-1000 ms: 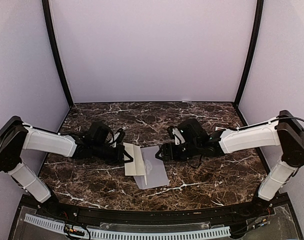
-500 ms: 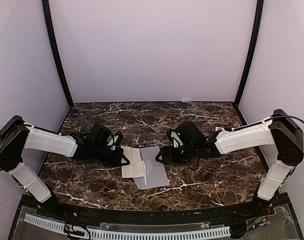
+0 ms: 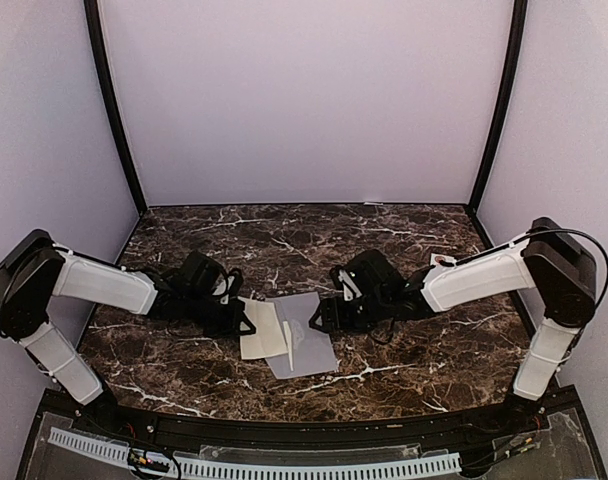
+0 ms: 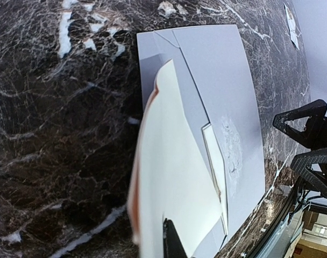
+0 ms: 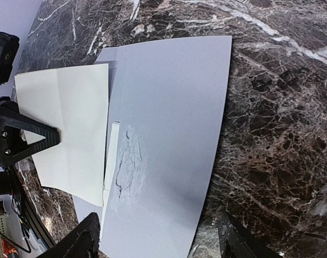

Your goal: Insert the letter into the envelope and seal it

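My left pincer [image 4: 171, 244] is pressed together on the near edge of the letter [image 4: 174, 188]. The cream sheet rises from my fingertip and slopes away ahead of me, so its far corner can be steered. That corner lies over the near side of the envelope [image 4: 217, 80], which sits flat on the table [image 3: 404, 240] just ahead. I judge that the letter is not yet inside.

My right pincer [image 5: 163, 242] is spread wide and pinches nothing. It hovers low over the envelope's [image 5: 169, 118] edge nearest to it, probably ready to pin the paper or lift the flap. Just ahead of it I see a scuffed patch and a narrow white strip [image 5: 111, 156]. Beyond these lies the letter [image 5: 66, 134], and past it my other pincer. Well beyond my left pincer lies a small white scrap [image 4: 290, 21].
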Motion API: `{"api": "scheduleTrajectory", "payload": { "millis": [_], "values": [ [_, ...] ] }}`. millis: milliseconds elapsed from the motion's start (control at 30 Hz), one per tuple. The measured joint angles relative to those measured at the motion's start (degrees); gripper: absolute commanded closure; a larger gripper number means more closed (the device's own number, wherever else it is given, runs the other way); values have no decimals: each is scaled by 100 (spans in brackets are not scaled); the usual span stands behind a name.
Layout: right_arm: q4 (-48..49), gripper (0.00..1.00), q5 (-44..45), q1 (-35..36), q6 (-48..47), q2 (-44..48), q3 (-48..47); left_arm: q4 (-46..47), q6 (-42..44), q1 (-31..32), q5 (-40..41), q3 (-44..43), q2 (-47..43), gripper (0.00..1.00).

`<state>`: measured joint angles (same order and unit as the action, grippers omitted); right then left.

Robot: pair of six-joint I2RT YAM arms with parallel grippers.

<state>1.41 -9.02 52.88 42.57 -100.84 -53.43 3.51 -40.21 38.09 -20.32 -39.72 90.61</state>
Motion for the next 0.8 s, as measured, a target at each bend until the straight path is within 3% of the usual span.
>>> {"api": "scheduleTrajectory", "payload": {
  "millis": [800],
  "values": [
    [214,31,-142,125,146,-256,2,114,-208,-33,-273,15,352,100]
  ]
}}
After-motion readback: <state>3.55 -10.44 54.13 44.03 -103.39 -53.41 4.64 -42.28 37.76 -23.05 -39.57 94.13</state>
